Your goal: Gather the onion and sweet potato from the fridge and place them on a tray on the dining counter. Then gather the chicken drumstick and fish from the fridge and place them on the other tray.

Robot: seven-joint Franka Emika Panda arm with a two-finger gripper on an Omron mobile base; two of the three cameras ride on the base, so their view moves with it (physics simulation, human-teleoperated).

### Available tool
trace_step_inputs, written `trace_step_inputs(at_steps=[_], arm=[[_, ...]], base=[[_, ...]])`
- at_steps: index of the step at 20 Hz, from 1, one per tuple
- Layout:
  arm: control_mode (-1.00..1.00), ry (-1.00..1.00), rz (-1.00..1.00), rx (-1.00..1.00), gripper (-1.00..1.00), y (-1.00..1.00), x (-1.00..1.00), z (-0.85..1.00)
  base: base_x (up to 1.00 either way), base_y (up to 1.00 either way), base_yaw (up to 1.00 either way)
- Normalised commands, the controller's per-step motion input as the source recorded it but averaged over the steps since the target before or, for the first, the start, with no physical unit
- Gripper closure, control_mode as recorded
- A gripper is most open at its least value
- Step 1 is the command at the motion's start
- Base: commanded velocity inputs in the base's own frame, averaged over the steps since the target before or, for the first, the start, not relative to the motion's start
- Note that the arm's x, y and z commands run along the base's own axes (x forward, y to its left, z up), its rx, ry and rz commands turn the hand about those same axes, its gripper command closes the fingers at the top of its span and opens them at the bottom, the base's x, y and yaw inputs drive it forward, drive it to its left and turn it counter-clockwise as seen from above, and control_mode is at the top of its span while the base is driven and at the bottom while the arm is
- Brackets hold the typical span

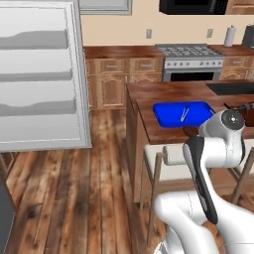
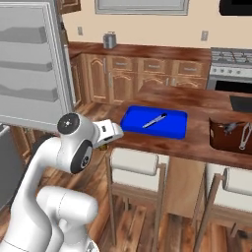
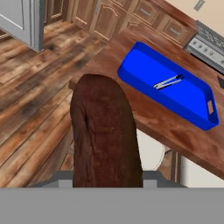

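Observation:
My gripper [image 2: 103, 142] hangs at the near left corner of the dining counter [image 2: 197, 142], shut on the sweet potato [image 3: 105, 131]. In the hand view that dark brown elongated lump stands upright and hides both fingertips. A bright blue tray [image 3: 175, 87] lies on the dark wooden top just beyond the hand, with a slim silver utensil [image 3: 168, 82] resting in it. The same tray [image 1: 183, 114] [image 2: 155, 122] sits near the counter's left end in both base views. The fridge door [image 1: 39, 74] [image 2: 29, 64] stands open on the left, showing white walls and grey door shelves.
Pale stools [image 2: 135, 162] [image 1: 166, 161] stand against the counter's near side, under the hand. A brown box with utensils [image 2: 230, 135] sits to the right of the tray. The stove [image 1: 191, 62] and drawer cabinets [image 2: 142, 74] line the back wall. Wood floor lies between the fridge and the counter.

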Motion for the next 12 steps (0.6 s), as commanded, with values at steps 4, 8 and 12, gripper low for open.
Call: trace_step_inputs(at_steps=[4,8,12], arm=[[1.00,0.00,0.00,0.00,1.00,0.00,0.00,0.00],[1.00,0.00,0.00,0.00,1.00,0.00,0.00,0.00],[1.00,0.00,0.00,0.00,1.00,0.00,0.00,0.00]], base=[[0.35,-0.29,-0.13],[0.27,-0.25,-0.13],[0.25,-0.18,-0.12]])
